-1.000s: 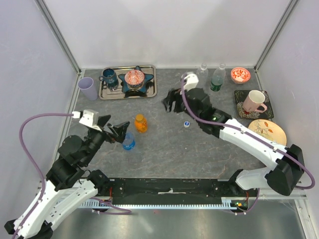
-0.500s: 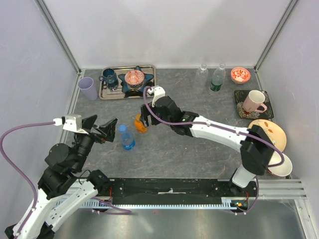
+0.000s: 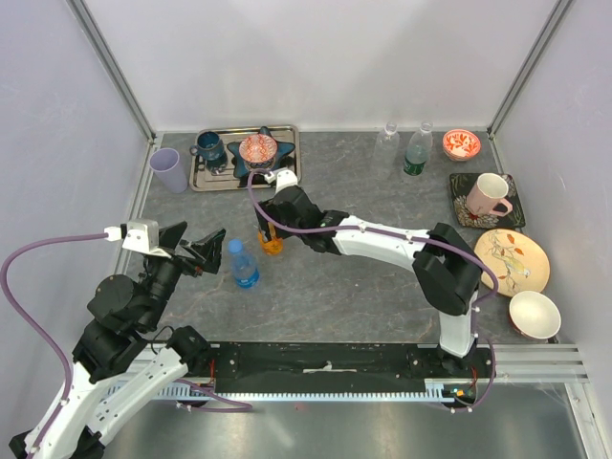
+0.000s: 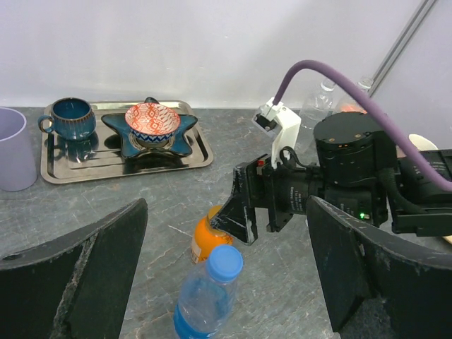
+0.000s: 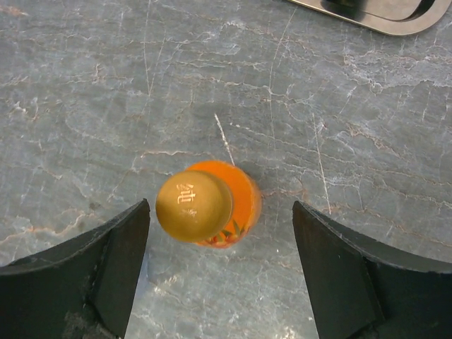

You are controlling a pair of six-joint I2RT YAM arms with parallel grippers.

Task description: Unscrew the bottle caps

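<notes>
R tool [image 5: 220, 208] wide open, empty, jaws either side of orange cap [image 5: 194, 205], no contact. Cap's on its bottle [image 5: 246, 205], 9 o'clock of table [image 3: 363, 277] ctr. Next: close on cap, twist. L tool [image 4: 226, 205] fully open, empty, should prob steady the bottle.

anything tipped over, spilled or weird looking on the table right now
Nothing stands out. The orange bottle and the blue bottle stand upright, with the orange cap and the blue cap in place, and no spill shows on the table.
</notes>
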